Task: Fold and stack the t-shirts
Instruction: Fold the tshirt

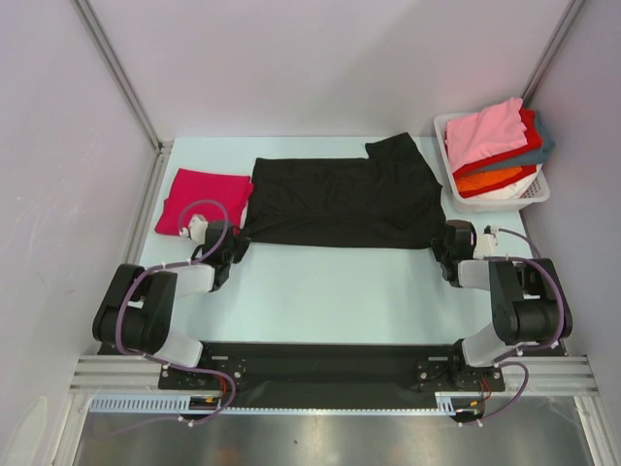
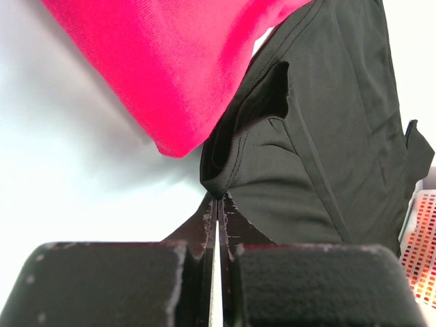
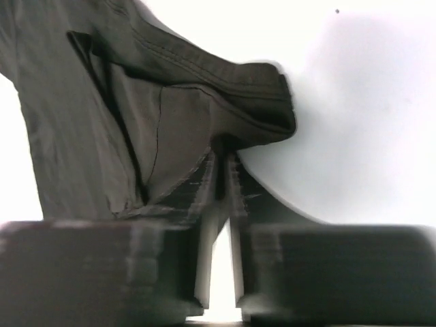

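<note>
A large black t-shirt (image 1: 344,199) lies spread across the middle of the pale table. My left gripper (image 1: 236,243) is shut on its near left corner; in the left wrist view the jaws pinch the black cloth (image 2: 219,178) at their tips (image 2: 219,199). My right gripper (image 1: 448,245) is shut on the near right corner; in the right wrist view the hem (image 3: 252,95) bunches above the closed tips (image 3: 223,153). A folded magenta-red t-shirt (image 1: 202,199) lies left of the black one, also in the left wrist view (image 2: 184,61).
A white slatted basket (image 1: 537,191) at the back right holds a pile of pink, red, teal and orange shirts (image 1: 490,136). Its edge shows in the left wrist view (image 2: 424,245). Walls and metal frame posts bound the table on the left, right and back.
</note>
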{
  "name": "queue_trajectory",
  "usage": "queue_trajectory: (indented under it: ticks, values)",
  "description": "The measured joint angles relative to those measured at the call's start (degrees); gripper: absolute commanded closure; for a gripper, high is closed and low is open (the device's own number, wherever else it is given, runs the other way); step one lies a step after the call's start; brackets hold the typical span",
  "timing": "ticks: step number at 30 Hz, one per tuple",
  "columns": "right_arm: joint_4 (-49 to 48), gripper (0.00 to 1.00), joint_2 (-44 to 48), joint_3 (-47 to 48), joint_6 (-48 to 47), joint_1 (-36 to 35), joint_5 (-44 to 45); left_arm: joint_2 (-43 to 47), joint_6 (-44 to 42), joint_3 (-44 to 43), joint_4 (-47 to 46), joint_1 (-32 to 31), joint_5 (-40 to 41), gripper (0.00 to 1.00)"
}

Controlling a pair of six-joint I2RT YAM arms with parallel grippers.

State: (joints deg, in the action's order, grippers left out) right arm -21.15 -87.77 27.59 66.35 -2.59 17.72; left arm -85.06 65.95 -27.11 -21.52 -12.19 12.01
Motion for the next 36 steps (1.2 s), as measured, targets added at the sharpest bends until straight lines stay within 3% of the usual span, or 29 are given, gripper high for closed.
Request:
queue_trajectory:
  ticks: [12,19,25,28,31,36]
  values:
    - [10.9,1.0,6.1,2.0,-1.7,-0.6,3.3,1.7,-1.1,-0.8,3.5,0.0,0.1,1.0]
    - [21.2,1.0,9.8,13.8,-4.0,-1.0,3.5,6.4,-2.4,-8.0,12.1,0.9,0.1,1.0]
    - [24.8,1.0,17.1,22.8,-5.6,-1.4,2.4,17.0,-4.6,-13.8,16.7,3.1,0.0,1.0]
    - [25.0,1.0,23.2,18.5,-4.4,-1.4,1.8,23.1,-4.6,-9.7,15.8,3.2,-0.2,1.0]
    - [25.7,1.0,29.3,6.7,-2.3,-1.3,0.6,26.3,-4.6,-2.4,16.0,3.2,-0.7,1.0]
    - [34.8,0.96,43.6,-11.1,1.1,-1.3,-0.7,30.7,-5.0,10.3,19.3,3.2,-2.5,1.0]
